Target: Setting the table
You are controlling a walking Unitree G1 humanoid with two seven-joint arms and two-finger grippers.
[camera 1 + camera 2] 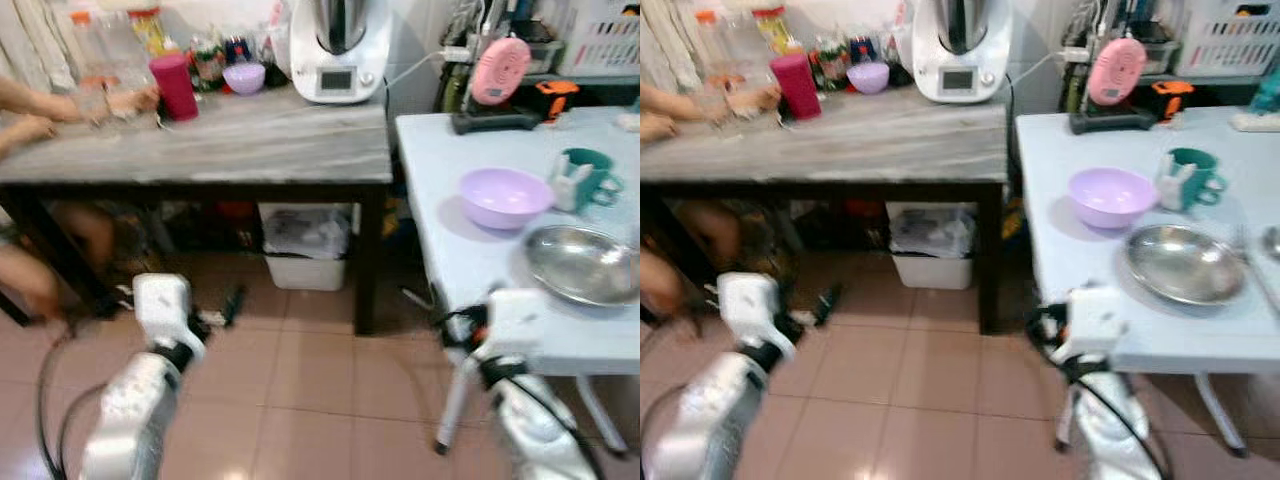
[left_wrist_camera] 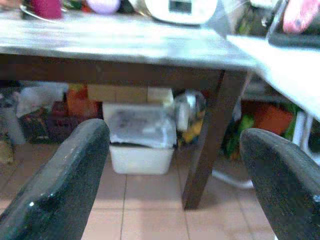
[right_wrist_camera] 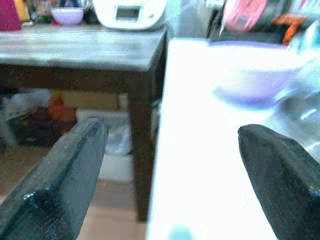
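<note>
At the right of the frame a lilac bowl [image 1: 505, 196], steel bowl [image 1: 583, 263] and green mug [image 1: 585, 176] sit on the white tabletop [image 1: 455, 240], while left tool [image 2: 172, 175] and right tool [image 3: 170, 175] gape wide, holding nothing.

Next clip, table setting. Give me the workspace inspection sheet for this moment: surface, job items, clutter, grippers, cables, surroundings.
Surface: white table on the right; grey-topped table on the left.
Job's things: lilac bowl, steel bowl and green mug on the white table.
Clutter: white kitchen machine, red cup, small lilac bowl, bottles at the back; pink device.
Grippers: left gripper open, out over the floor at about table height; right gripper open at the white table's edge. Both hold nothing.
Cables: white cord behind the machine.
Surroundings: person's hands on the grey-topped table; white bin underneath.
</note>
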